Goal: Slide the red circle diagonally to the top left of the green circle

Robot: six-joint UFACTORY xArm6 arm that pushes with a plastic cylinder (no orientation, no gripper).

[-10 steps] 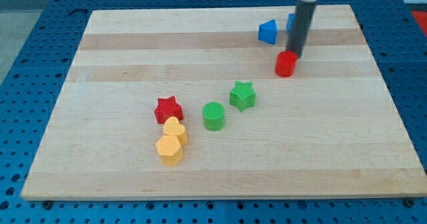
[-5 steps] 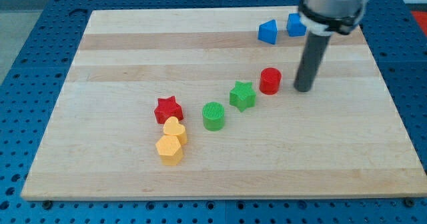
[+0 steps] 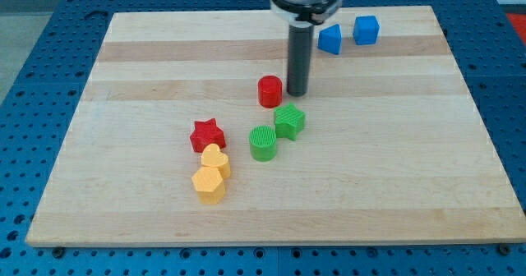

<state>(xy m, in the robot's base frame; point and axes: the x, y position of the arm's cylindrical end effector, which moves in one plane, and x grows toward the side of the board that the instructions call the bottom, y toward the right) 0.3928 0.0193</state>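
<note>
The red circle (image 3: 269,90) stands near the board's middle, above and slightly right of the green circle (image 3: 263,143). My tip (image 3: 297,92) is down on the board just to the right of the red circle, close to it or touching it. The green star (image 3: 289,121) sits just below my tip and touches the green circle's upper right side.
A red star (image 3: 207,135) lies left of the green circle. A yellow heart (image 3: 216,160) and a yellow hexagon (image 3: 209,184) sit below the red star. A blue triangle (image 3: 329,39) and a blue cube (image 3: 366,29) are at the view's top right. The wooden board (image 3: 123,79) has blue pegboard around it.
My tip swept down and then left, pushing the red circle from the right side toward the middle. The green star shifted slightly down and left against the green circle.
</note>
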